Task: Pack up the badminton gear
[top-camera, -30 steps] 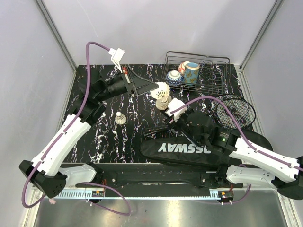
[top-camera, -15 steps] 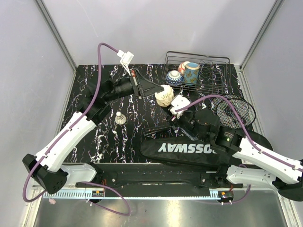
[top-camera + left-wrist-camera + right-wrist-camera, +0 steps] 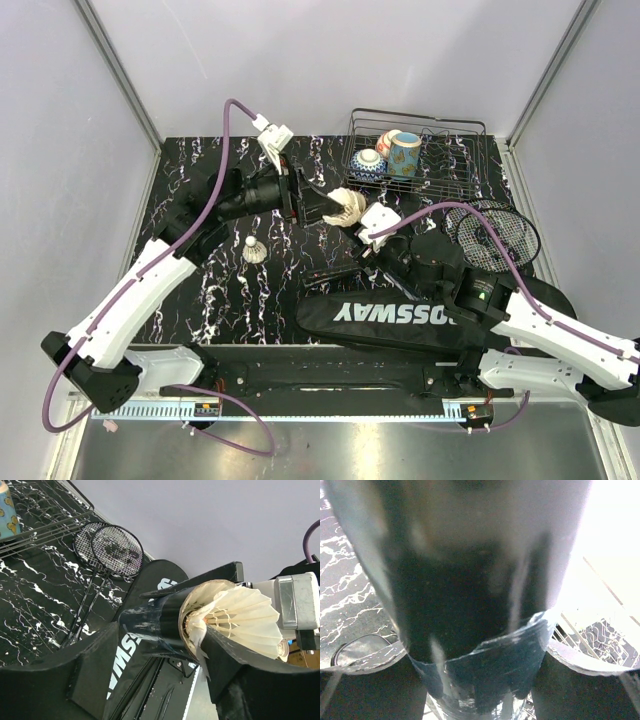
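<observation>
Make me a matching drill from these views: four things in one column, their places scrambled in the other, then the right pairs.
1. nested shuttlecocks
2. lone shuttlecock
3. painted cups
4. rackets

A. inside the wire basket
B. flat on the table, heads near the basket
C. upright on the table, alone
D. sticking out of the tube's mouth

Pairs: 1-D, 2-C, 3-A, 4-B

The top view is evenly lit, bright and sharp. The right wrist view blurs on the close tube (image 3: 470, 630) — white glare floods its upper right.
</observation>
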Action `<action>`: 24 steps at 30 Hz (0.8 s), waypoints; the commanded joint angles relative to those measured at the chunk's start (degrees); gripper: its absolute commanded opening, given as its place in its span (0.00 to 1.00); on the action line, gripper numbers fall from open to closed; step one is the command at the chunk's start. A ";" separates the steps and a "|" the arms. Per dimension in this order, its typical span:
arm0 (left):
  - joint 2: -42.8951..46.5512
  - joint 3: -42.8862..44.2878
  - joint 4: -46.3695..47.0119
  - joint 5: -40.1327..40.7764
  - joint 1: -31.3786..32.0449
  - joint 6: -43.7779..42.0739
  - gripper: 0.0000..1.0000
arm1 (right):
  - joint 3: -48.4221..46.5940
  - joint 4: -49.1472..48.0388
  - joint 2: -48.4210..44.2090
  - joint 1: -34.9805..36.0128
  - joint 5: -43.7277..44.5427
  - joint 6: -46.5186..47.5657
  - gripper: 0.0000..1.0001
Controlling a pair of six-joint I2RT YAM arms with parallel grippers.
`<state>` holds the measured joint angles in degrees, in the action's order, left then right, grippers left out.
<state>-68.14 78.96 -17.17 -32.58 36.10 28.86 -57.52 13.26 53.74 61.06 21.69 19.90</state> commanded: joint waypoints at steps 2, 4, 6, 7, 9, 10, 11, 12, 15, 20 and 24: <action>-3.57 5.41 -5.40 -5.30 2.21 -5.65 0.74 | -1.63 -5.26 -1.00 -0.41 0.19 0.23 0.43; -6.55 8.57 -7.95 -4.69 3.10 -6.88 0.74 | -1.81 -4.91 -0.39 -0.32 0.19 0.40 0.43; -8.67 11.11 -12.70 -3.81 3.72 -8.29 0.72 | -2.07 -4.82 -0.12 -0.32 0.19 0.40 0.43; -10.33 11.39 -13.93 -2.68 3.89 -8.56 0.71 | -2.16 -4.82 -0.12 -0.32 0.19 0.40 0.43; -11.92 10.96 -15.70 -1.79 3.89 -8.56 0.67 | -2.51 -4.91 -0.21 -0.41 -0.07 0.40 0.43; -13.23 10.52 -15.62 -1.35 3.98 -8.21 0.67 | -2.60 -4.82 -0.12 -0.41 -0.25 0.40 0.43; -13.94 10.17 -15.35 -1.44 4.07 -7.42 0.67 | -2.69 -4.91 -0.04 -0.24 -0.42 0.31 0.43; -14.73 9.90 -15.35 -1.26 4.33 -7.16 0.67 | -2.69 -4.99 0.05 -0.32 -0.60 0.14 0.43; -17.64 10.42 -15.61 -1.43 4.86 -5.84 0.67 | -2.43 -4.91 -0.03 -0.32 -1.21 -0.21 0.43; -20.37 13.67 -20.79 -1.87 5.04 -8.29 0.71 | -0.06 -4.82 -1.87 -0.24 -3.85 0.23 0.43; -17.48 13.95 -21.86 -1.88 3.72 -10.23 0.79 | 1.88 -4.91 -3.90 -0.32 -2.71 0.66 0.43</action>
<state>-87.20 91.05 -36.14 -36.34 40.32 22.11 -54.74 20.82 53.91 59.94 22.04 19.64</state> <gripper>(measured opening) 0.751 0.721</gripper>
